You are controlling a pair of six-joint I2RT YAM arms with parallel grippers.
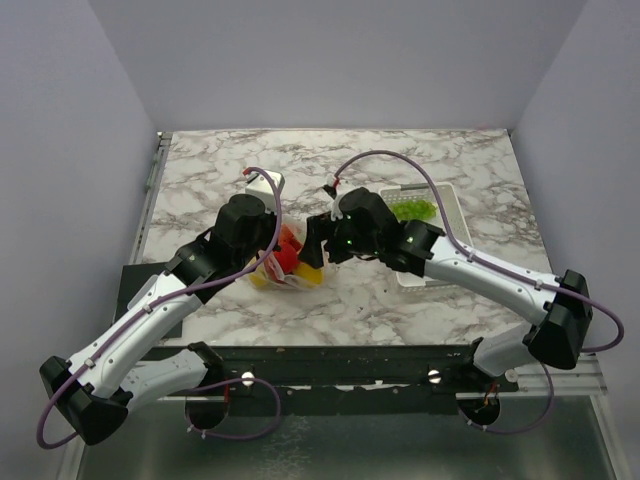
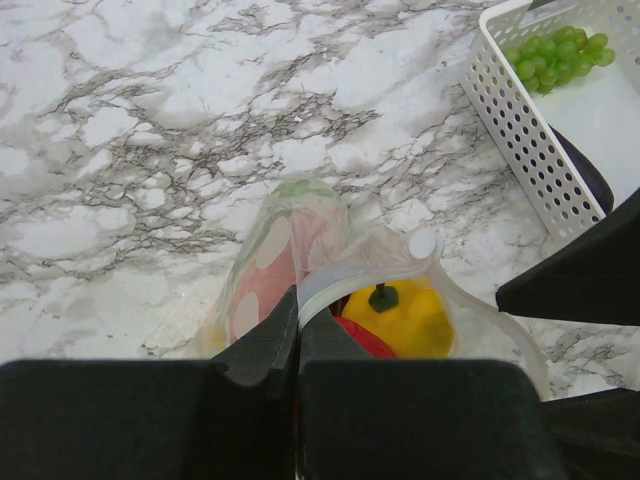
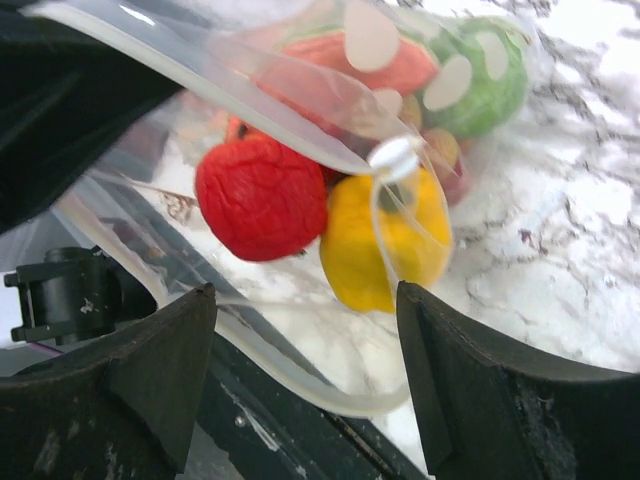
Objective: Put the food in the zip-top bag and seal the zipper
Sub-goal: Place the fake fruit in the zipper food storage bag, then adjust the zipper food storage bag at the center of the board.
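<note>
1. The left tool was clamped tight, its black fingers pinching the mouth edge of the zip-top bag, a soft clear film printed with pale round dots.
2. The bag sat near the middle of the marble-veined worktop, towards its near edge.
3. The zipper, a narrow whitish strip, curved out from that pinch, and the mouth gaped.
4. Inside were a smooth yellow fruit, a crinkly red fruit and something red and green pressed against the film.
5. The right tool stood wide open and gripped nothing. The bag's mouth showed between its blunt dark fingers.
6. A white perforated plastic basket lay towards the worktop's right edge, with knobbly green grapes in it, well apart from the bag.
</note>
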